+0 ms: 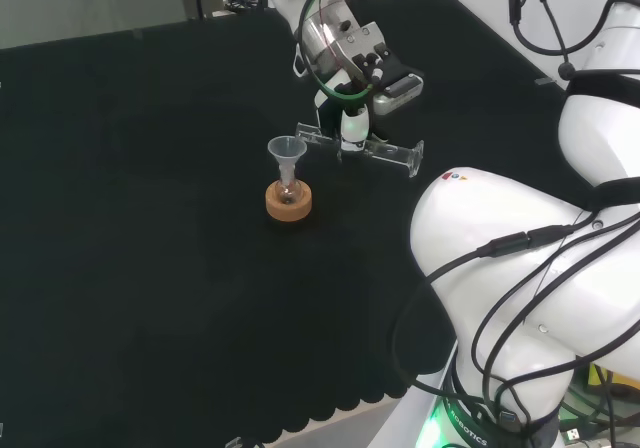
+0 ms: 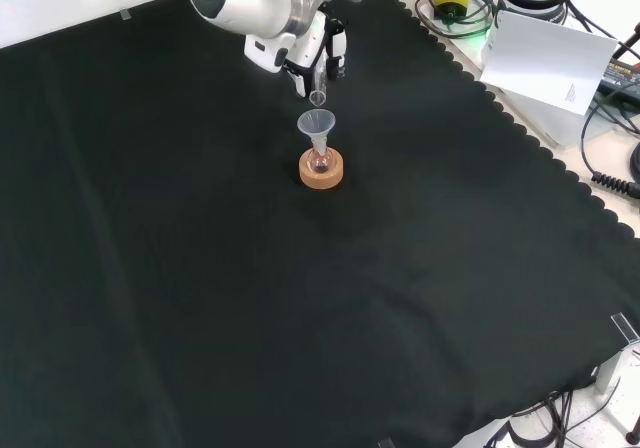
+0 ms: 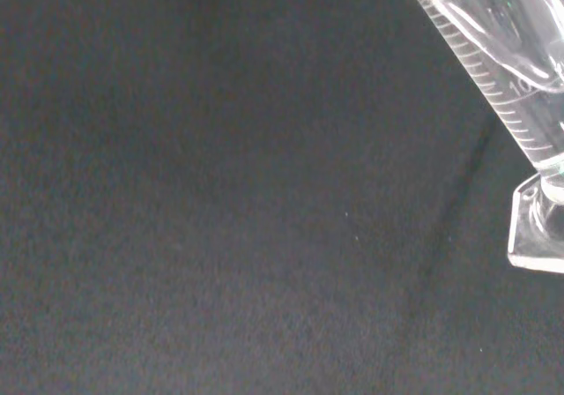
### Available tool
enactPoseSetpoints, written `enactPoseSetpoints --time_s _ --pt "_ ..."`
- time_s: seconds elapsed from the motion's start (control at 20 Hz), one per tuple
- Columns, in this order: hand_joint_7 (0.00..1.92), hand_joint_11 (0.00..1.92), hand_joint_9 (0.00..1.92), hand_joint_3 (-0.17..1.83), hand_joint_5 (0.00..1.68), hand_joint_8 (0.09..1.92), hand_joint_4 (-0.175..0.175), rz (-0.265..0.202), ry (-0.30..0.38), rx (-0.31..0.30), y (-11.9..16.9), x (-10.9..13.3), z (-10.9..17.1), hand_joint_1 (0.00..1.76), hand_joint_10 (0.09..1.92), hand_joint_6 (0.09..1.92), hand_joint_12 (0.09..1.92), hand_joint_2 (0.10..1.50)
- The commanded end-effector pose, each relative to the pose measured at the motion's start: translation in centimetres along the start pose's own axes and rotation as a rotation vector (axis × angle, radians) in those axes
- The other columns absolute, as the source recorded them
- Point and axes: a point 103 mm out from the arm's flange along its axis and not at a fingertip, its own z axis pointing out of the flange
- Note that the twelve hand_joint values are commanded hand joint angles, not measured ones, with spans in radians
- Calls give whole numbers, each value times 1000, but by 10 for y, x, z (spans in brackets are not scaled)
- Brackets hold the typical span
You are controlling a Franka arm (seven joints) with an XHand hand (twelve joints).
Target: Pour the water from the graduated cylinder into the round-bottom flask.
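A small round-bottom flask (image 1: 288, 195) sits in a cork ring stand (image 1: 289, 204) with a clear funnel (image 1: 287, 152) in its neck. The hand (image 1: 352, 103) is shut on a clear graduated cylinder (image 1: 385, 152), held nearly level above the cloth. In the head view the cylinder's mouth points left, just right of the funnel rim, and its foot points right. In the front view the hand (image 2: 318, 48) hangs behind the funnel (image 2: 316, 124), with the cylinder (image 2: 318, 95) mouth just above the funnel and the cork ring (image 2: 321, 169) below. The wrist view shows the cylinder's graduated wall (image 3: 502, 69) and foot.
Black cloth (image 1: 150, 218) covers the bench around the stand. The arm's white links (image 1: 520, 268) stand at the right of the head view. Cables and white paper (image 2: 550, 63) lie beyond the cloth's scalloped edge in the front view.
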Motion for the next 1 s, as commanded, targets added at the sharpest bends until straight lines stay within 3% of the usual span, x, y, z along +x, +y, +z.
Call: enactPoseSetpoints --time_s 0.05,1.0 --pt "1287 1393 1538 -3 1010 354 -54 13 -7 45 0 1 1 1119 87 970 678 1108" --pt "1296 1395 1540 -2 1010 343 -55 50 -34 134 -2 1 -3 1119 87 970 674 1108"
